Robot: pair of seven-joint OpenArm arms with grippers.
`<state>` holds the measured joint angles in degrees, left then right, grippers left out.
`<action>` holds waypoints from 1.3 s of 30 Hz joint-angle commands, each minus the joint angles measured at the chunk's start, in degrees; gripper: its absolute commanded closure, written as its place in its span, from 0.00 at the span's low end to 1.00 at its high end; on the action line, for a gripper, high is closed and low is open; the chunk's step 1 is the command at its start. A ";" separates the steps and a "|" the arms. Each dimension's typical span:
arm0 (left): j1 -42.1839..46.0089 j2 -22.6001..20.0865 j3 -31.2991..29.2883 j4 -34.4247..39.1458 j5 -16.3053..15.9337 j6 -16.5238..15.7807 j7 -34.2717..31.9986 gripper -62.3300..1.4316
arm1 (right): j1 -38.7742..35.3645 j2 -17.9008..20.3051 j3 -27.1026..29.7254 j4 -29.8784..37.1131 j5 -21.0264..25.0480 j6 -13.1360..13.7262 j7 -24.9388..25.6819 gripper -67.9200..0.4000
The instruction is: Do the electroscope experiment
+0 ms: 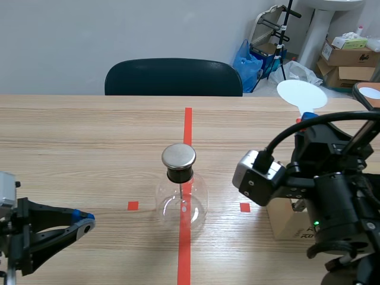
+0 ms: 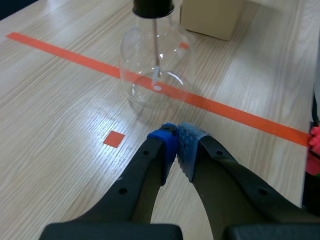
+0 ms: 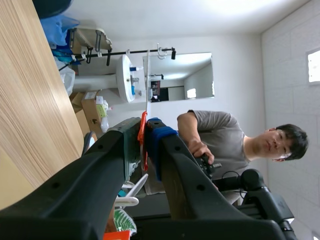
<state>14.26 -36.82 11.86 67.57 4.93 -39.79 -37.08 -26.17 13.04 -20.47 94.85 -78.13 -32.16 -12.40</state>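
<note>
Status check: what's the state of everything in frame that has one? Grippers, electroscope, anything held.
electroscope: upright on the red tape line, metal cap on, untouched; leaves too small to tell.
left gripper: shut on nothing, low over the table, short of the electroscope.
right gripper: shut on the white paddle, raised.
white paddle: held off the table, disc end up.
cardboard box: standing on the table under the right arm.

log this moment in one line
electroscope upright on tape line, untouched | left gripper shut, empty, short of it | right gripper shut on white paddle, clear of it
</note>
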 commanded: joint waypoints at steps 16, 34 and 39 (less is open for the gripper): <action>-13.40 10.56 7.56 -16.55 1.92 -0.09 -2.10 0.93 | 5.40 0.76 -10.21 -7.58 -5.07 -0.74 -7.65 0.97; -13.51 13.11 8.17 -17.05 1.77 4.74 -2.23 0.93 | 6.01 0.94 -12.96 -8.52 -5.57 -0.74 -9.35 0.97; -13.53 13.14 8.17 -17.05 1.77 4.76 -2.23 0.93 | 6.01 0.94 -12.96 -8.52 -5.57 -0.74 -9.35 0.97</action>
<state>0.95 -23.83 20.27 49.50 7.49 -34.74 -38.39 -20.69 13.06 -33.50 85.65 -83.55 -32.27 -21.54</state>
